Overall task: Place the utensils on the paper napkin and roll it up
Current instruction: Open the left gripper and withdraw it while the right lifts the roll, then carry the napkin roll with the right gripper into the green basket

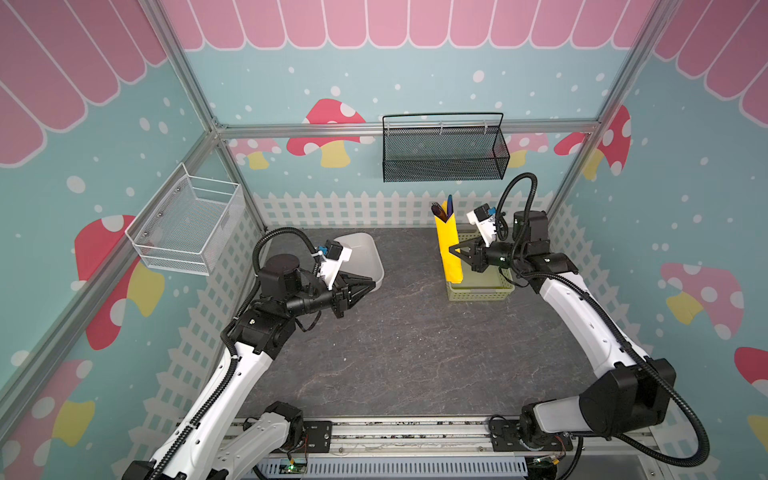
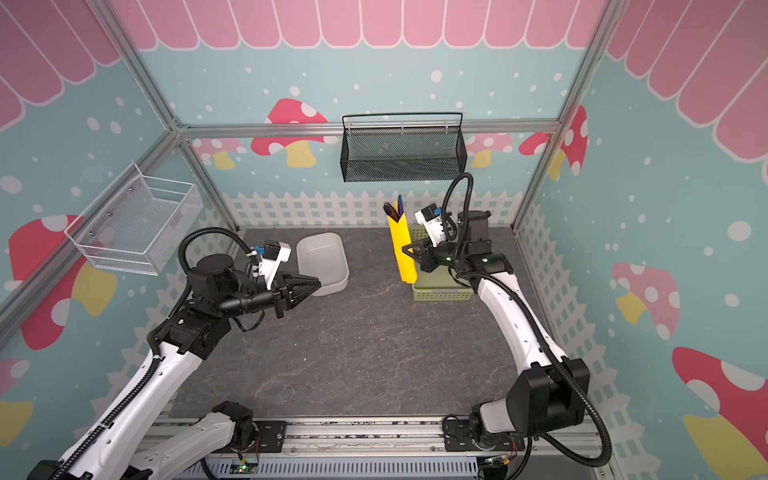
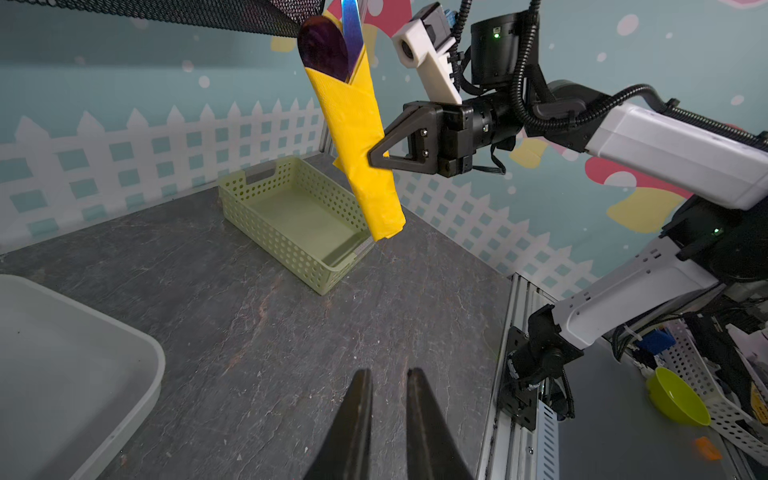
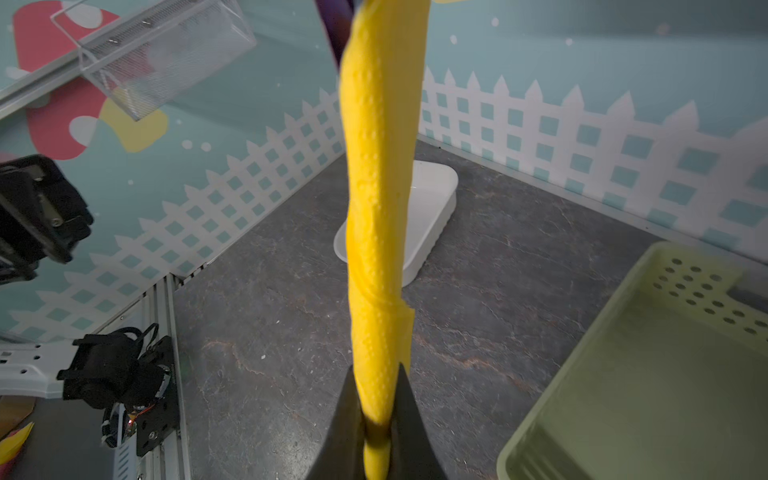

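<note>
The dark stone-patterned tabletop (image 1: 407, 353) is carrying two containers. A white plastic tub (image 1: 365, 253) is sitting at about 11 o'clock on it, and a pale green perforated basket (image 1: 482, 291) is sitting at about 1 o'clock, near the picket-fence back wall.

The paper napkin (image 1: 449, 249), rolled into a narrow yellow tube, is hanging in the air almost upright, just off the basket's 9 o'clock side. Its top is leaning slightly away toward 12 o'clock.

The right hand (image 1: 454, 252) is reaching in from 3 o'clock and pinching the roll across its lower half, fingers pressed tight against the paper. The right wrist view is showing both fingers squeezing the yellow paper (image 4: 378, 208) between them.

The left hand (image 1: 372, 284) is hovering at the tub's 6 o'clock rim, pointing toward 3 o'clock. Its fingers (image 3: 361, 399) are parted only a crack and holding nothing.

The utensils (image 1: 441, 209) are poking out of the roll's top end: the left wrist view is showing the dark purple spoon (image 3: 324, 50) bowl and the lighter knife (image 3: 351, 25) tip beside it.
</note>
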Motion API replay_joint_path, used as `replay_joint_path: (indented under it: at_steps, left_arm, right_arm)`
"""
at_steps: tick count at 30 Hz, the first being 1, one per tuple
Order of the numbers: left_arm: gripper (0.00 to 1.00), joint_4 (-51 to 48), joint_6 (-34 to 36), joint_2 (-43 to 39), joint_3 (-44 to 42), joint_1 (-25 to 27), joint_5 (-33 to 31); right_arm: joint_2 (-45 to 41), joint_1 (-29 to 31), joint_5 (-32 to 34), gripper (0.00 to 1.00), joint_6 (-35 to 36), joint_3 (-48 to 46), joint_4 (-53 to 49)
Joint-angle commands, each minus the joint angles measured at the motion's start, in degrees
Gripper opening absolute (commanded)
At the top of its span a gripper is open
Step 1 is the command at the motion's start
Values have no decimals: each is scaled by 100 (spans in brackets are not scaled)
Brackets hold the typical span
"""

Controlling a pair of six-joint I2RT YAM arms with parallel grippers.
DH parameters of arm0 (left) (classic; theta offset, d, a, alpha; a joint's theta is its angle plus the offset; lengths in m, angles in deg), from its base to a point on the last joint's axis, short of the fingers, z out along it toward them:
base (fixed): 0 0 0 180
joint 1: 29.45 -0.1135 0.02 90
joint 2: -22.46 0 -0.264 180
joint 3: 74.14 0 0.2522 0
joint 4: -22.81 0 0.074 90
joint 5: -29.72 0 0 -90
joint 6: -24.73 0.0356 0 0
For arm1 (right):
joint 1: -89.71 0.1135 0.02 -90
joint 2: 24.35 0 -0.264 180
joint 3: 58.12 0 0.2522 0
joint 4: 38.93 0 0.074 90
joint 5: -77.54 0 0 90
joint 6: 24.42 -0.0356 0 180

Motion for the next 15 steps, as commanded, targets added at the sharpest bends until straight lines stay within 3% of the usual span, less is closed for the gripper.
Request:
replay_joint_path:
  at_steps: [1, 8, 15]
  left_arm:
    - [18, -43, 326, 3, -131, -38, -82]
    - [18, 28, 284, -5, -278, -35, -198]
    - [18, 133, 188, 105, -318, -32, -153]
  right_arm:
    - [350, -331, 202, 0, 245, 274, -150]
    - [1447, -653, 724, 0, 285, 791, -650]
    - [2395, -726, 614, 0, 137, 1186, -846]
